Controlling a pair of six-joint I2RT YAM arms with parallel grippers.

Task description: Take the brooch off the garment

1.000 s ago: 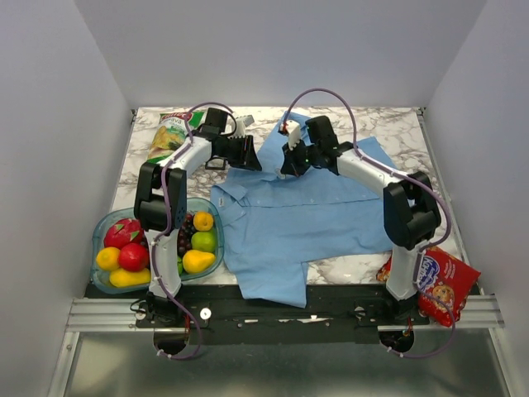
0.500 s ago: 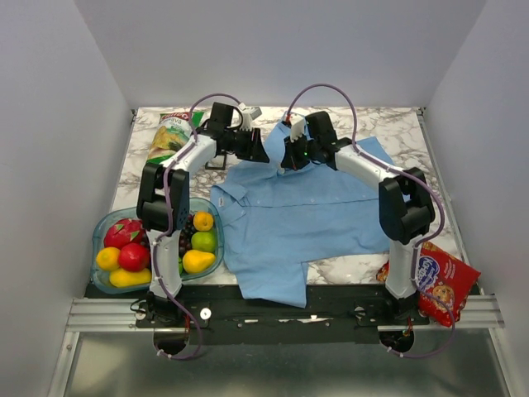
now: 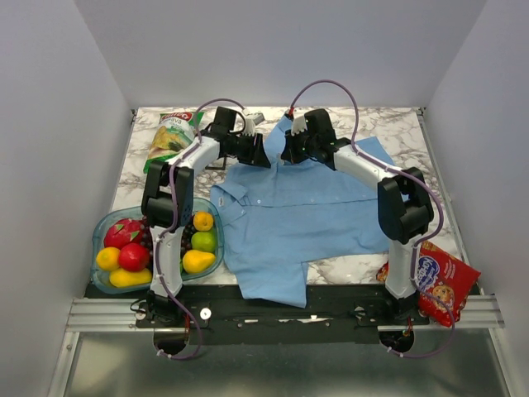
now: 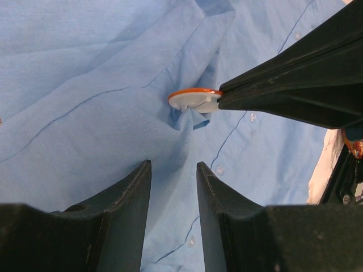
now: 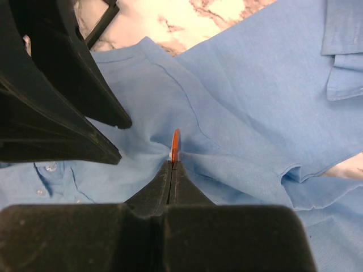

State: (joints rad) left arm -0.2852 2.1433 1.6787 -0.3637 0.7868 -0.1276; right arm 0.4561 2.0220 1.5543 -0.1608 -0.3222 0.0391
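Pinching the brooch (image 4: 194, 97), right gripper (image 5: 172, 164) clamped shut, garment (image 3: 306, 215) tented near the worktop (image 3: 413, 141) far edge, left gripper (image 4: 173, 167) stood part-open.

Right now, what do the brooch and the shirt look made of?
The brooch looks like hard plastic or enamelled metal, can't settle which: a thin rigid disc, smooth, with an orange rim and a pale face.
The shirt is thin woven cloth, matte, probably cotton or a blend: it tents and creases softly at the brooch.
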